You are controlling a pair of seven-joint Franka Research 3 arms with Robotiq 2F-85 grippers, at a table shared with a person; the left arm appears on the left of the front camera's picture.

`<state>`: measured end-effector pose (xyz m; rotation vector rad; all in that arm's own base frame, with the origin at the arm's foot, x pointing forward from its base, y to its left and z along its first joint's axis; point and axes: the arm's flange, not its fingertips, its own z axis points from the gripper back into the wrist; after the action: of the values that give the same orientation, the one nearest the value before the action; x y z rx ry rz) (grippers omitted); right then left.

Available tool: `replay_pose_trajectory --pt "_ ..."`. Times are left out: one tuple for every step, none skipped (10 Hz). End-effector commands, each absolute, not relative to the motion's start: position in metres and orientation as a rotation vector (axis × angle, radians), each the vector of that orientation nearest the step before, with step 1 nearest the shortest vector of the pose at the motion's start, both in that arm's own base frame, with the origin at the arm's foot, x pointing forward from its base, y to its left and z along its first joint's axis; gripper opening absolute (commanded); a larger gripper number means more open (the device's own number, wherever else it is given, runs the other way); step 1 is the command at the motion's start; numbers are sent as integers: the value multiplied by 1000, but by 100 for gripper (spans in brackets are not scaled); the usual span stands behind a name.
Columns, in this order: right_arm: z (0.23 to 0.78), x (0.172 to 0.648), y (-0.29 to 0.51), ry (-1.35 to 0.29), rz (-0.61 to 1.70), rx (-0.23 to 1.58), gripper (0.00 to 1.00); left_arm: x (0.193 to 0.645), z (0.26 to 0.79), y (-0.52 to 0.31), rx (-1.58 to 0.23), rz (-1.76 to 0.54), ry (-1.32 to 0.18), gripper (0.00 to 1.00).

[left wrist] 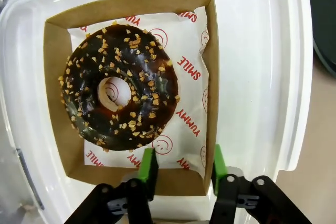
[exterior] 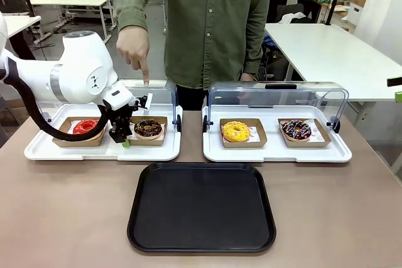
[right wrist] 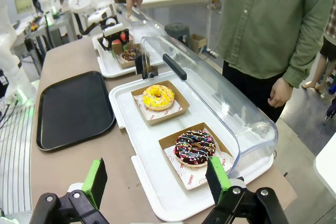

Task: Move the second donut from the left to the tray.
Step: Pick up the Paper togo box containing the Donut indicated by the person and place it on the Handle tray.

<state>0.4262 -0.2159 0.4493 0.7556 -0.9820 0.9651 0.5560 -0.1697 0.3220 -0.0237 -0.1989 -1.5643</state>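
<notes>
Brown cardboard holder [left wrist: 55, 108] sits in the left white tray [exterior: 94, 150]; the second donut from the left [exterior: 148, 128] lies in it, chocolate, nut-flecked. Left gripper [left wrist: 183, 163] is partly spread: 1 green pad inside the holder's wall, 1 outside. Person's hand [exterior: 133, 47] points down above. Black tray [exterior: 201, 208] lies centre, nearer. Right gripper [right wrist: 156, 182] is spread wide, holding nothing.

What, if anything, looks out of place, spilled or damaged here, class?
Nothing stands out. The second donut from the left sits whole in its holder, only slightly off-centre; no crumbs lie spilled on the white tray.
</notes>
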Motion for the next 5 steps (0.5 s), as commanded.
replay_pose_trajectory --pt "452 428 -216 -1002 975 757 100 555 326 -170 -6 -1558 -188 0" --pt "452 428 -216 -1002 975 757 100 555 326 -170 -9 -1563 -185 6" --pt "452 428 -216 -1002 975 757 100 554 326 -170 -9 -1564 -180 0" --pt "452 428 -216 -1002 975 757 100 554 326 -170 -6 -1567 -175 0" --pt "452 428 -216 -1002 975 757 100 554 326 -170 -2 -1568 -173 0"
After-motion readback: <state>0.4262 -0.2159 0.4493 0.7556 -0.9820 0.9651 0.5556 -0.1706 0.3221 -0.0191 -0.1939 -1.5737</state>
